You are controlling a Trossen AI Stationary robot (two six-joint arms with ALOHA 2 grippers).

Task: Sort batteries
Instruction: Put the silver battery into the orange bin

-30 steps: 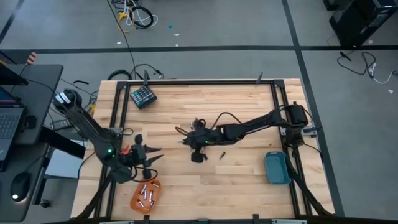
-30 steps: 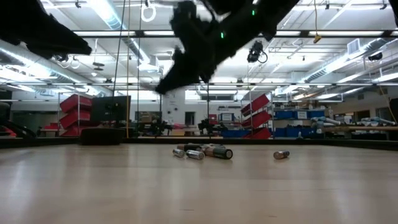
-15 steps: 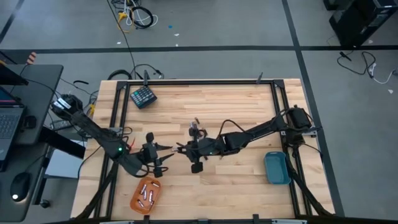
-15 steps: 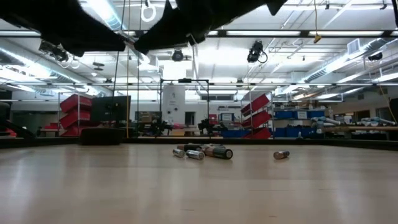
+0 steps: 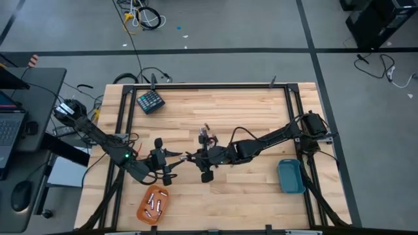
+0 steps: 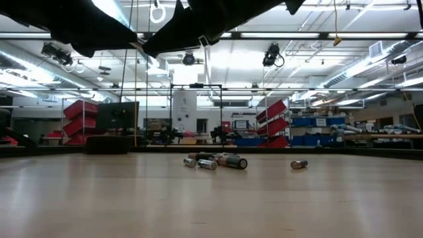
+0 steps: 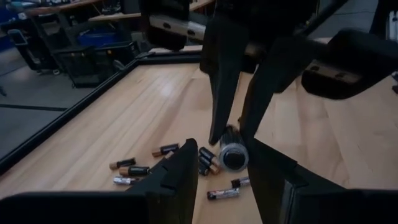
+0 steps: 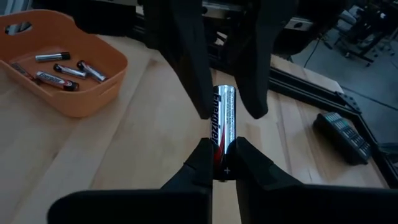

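Battery (image 8: 223, 127) in my right gripper (image 8: 222, 163) — I am pinching one end of it between my right fingers (image 8: 200, 163), and it is sticking out roughly level in the air over the middle of the table (image 5: 248, 114). My left gripper (image 7: 219, 163) is coming at it from the other side, its fingers (image 8: 189, 56) spread and standing either side of the cell's free end, apparently not touching it. I judge this a hand-over. The cell is a rigid, smooth metal cylinder, light for its size and likely slick, so my left pads should be closing flat across the free half of its body, well clear of my right grip, not on the rounded tip where it could squirt out. Below, the other batteries (image 7: 163, 162) are lying loose on the wood in a small cluster, where they will probably roll if nudged. Further out, the orange tray (image 8: 65, 78) near the left arm is holding a few slim cells, and the blue tray (image 5: 290, 176) is sitting by the right arm's base.
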